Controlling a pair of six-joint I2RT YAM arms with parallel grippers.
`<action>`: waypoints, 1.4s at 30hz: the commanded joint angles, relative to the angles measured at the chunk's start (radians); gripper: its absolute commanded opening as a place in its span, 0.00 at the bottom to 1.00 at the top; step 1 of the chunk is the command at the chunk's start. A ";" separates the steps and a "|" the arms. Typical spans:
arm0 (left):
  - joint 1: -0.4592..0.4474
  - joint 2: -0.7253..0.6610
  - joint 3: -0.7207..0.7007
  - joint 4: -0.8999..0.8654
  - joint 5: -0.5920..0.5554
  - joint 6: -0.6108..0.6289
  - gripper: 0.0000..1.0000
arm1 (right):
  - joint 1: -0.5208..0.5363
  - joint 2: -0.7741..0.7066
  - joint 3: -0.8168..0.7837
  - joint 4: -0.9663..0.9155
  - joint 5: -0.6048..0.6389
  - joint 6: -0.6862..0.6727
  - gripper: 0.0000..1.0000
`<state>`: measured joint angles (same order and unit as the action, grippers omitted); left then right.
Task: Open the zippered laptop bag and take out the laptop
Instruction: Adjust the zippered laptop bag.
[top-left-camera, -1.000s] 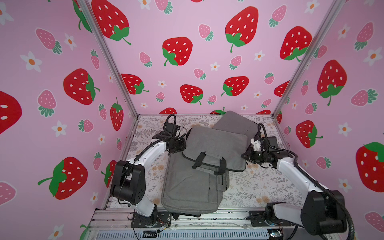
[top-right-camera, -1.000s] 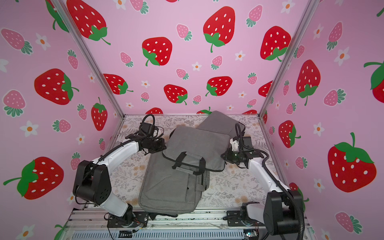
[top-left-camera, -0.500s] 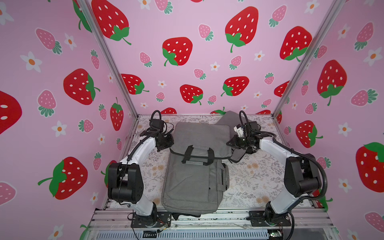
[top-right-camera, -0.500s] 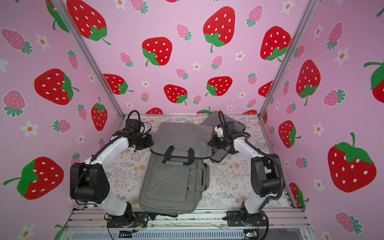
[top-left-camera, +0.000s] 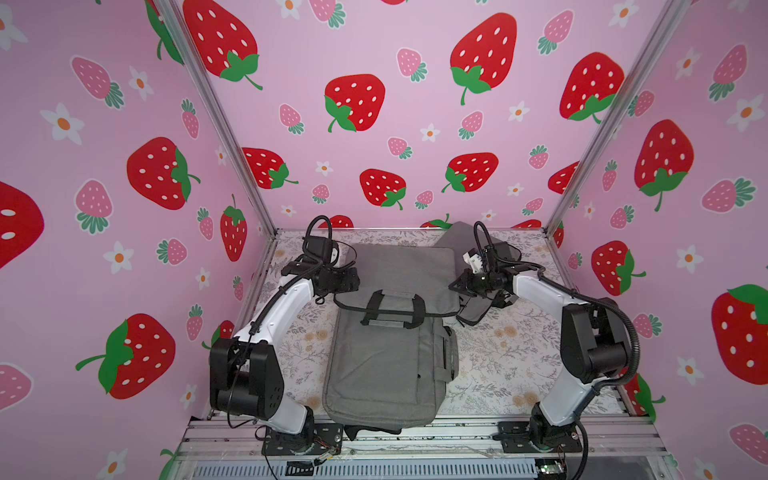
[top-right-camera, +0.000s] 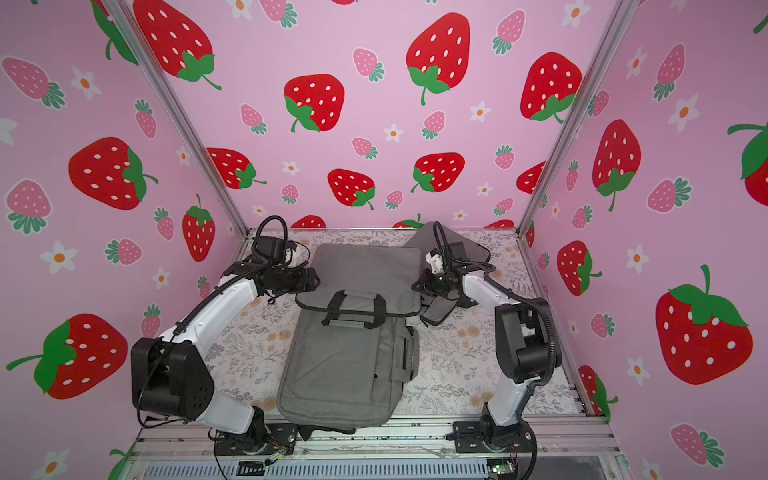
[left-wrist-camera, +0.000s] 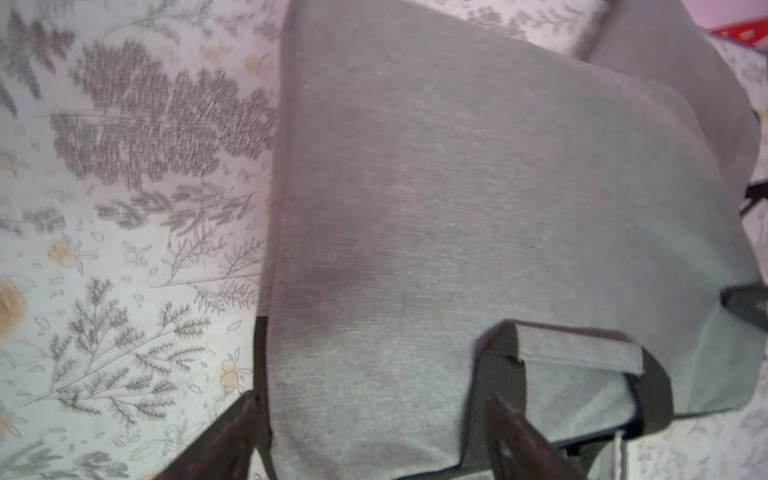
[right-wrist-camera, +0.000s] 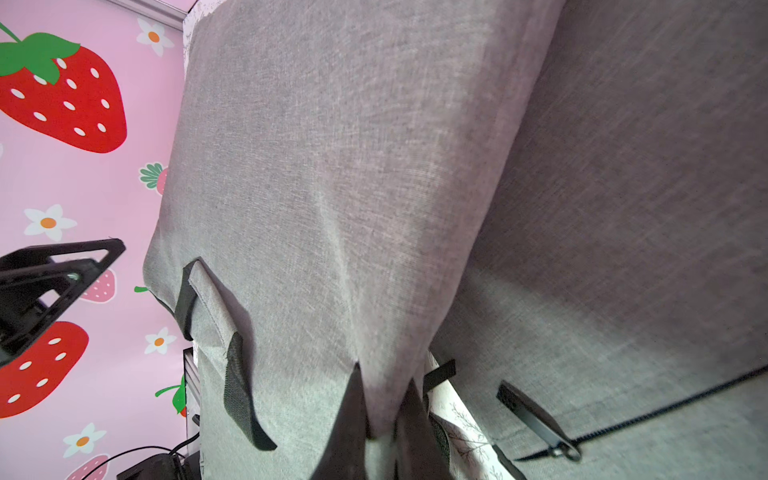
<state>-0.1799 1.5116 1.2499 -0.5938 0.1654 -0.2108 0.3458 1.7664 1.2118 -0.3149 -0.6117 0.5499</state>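
gray laptop bag (top-left-camera: 401, 272) lying across a larger gray bag (top-left-camera: 382, 370), laptop unseen: right gripper (right-wrist-camera: 384, 380) pinches one edge, left gripper (left-wrist-camera: 374, 401) spread wide astride the opposite edge, so a one-sided pull may swing the bag or slip the fabric.

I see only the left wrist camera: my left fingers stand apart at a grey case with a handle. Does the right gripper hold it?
Observer: Yes. In the right wrist view the right gripper is shut on the grey case, pinching its fabric.
Operator: What lies under the case?
Observer: In both top views its near part rests on a larger grey bag.
Operator: Any zipper?
Observer: A zipper pull shows on another grey piece, in the right wrist view.
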 joint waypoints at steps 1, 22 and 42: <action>-0.093 -0.046 0.040 0.034 -0.083 0.159 0.94 | 0.011 0.024 0.046 0.016 -0.032 -0.035 0.00; -0.573 0.134 -0.073 0.271 -0.252 0.947 0.94 | 0.011 0.067 0.106 -0.070 -0.075 -0.102 0.01; -0.599 0.201 -0.035 0.302 -0.401 1.060 0.48 | 0.010 0.066 0.086 -0.099 -0.079 -0.140 0.01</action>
<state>-0.7811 1.7397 1.1664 -0.2493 -0.2447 0.8230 0.3443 1.8187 1.2896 -0.3824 -0.6449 0.4469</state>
